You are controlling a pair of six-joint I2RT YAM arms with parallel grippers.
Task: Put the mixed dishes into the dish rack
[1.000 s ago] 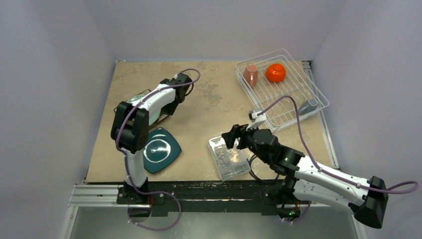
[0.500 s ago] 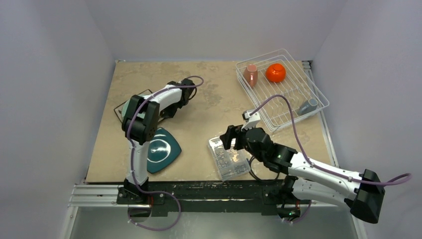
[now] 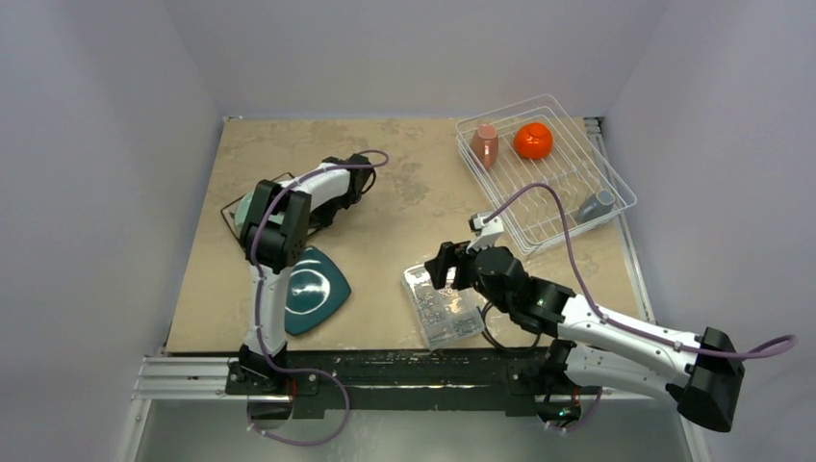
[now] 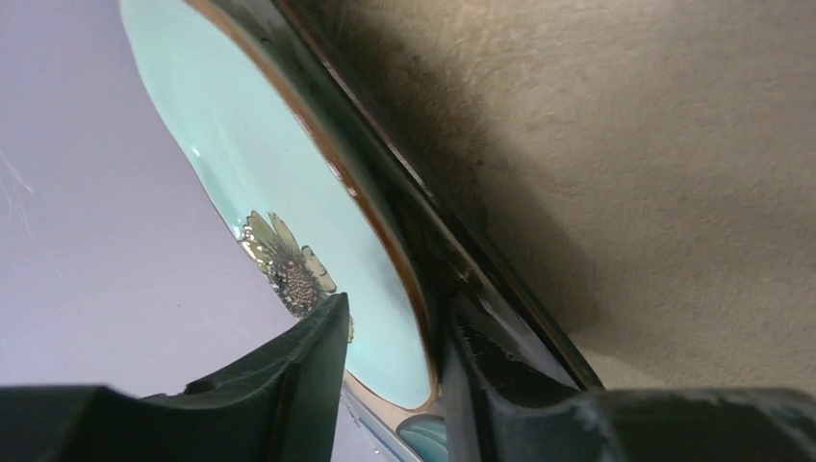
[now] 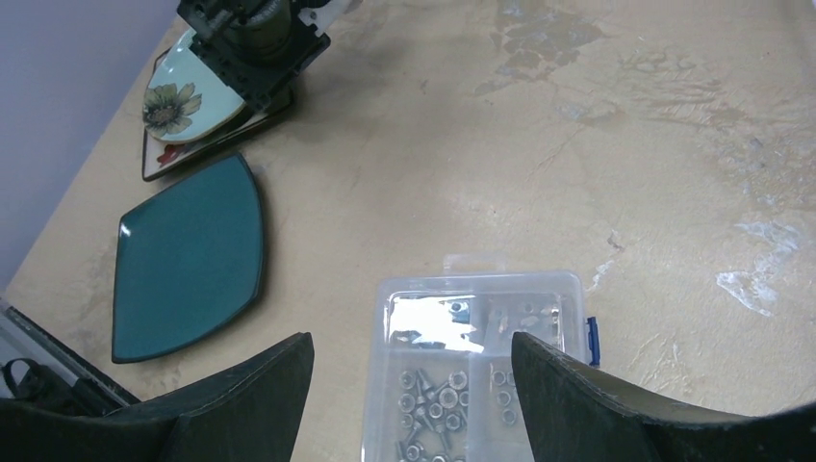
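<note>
The pale green flowered plate [image 4: 289,183] [image 5: 183,91] lies on the white floral square plate [image 5: 164,159] at the table's left. My left gripper [image 4: 395,313] [image 3: 319,218] straddles its rim, one finger over its face and one beneath. Whether they pinch it does not show. The dark teal square plate [image 3: 310,289] [image 5: 188,255] lies flat nearer the front. My right gripper [image 5: 412,337] [image 3: 441,265] hangs open and empty over the box of small parts. In the dish rack [image 3: 592,149] sit the orange bowl [image 3: 532,141], pink cup [image 3: 485,144] and grey mug [image 3: 595,204].
A clear plastic box of nuts and bolts [image 3: 443,303] [image 5: 481,375] lies between the arms near the front edge. Walls close in on the left, back and right. Bare tabletop [image 3: 414,183] lies between the plates and the rack.
My left arm has swung inward and lowered its gripper onto the green plate's rim, its jaws narrowing. The right arm shifted slightly left, then held still.
</note>
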